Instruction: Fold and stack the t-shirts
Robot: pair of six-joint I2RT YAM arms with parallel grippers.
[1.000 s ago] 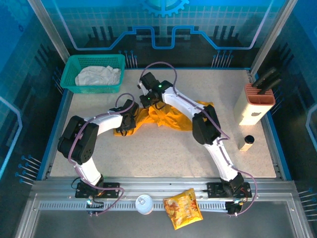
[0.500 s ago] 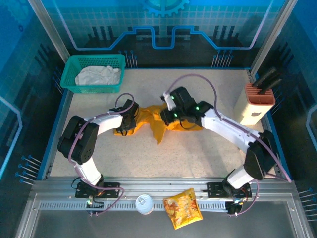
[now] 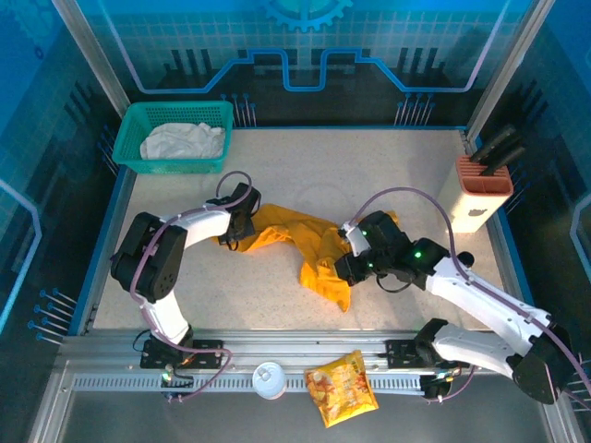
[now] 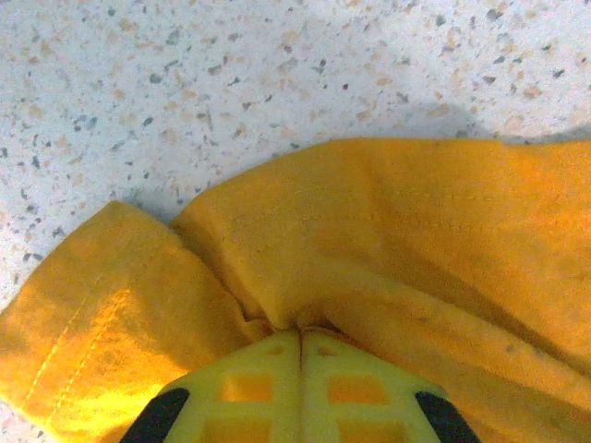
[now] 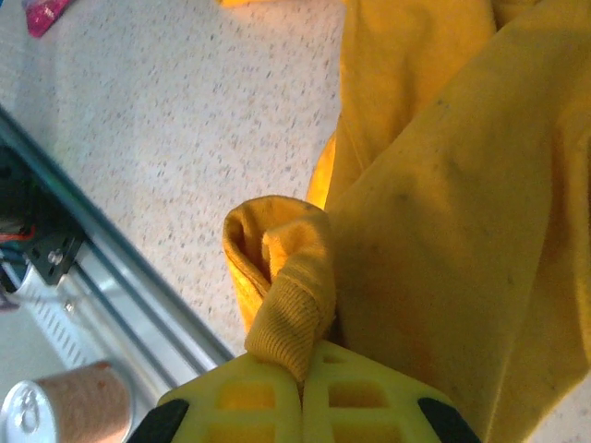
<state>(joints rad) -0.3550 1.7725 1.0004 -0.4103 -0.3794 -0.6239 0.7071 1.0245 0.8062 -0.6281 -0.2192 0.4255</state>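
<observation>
t-shirt (image 3: 316,247) clamped in left claw (image 4: 300,336), right claw (image 5: 302,377)

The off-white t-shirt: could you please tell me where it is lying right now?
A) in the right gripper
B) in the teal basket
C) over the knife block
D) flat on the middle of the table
B: the off-white t-shirt lies bunched inside the teal basket, while the left gripper and the right gripper are shut on the mustard t-shirt instead.
</observation>
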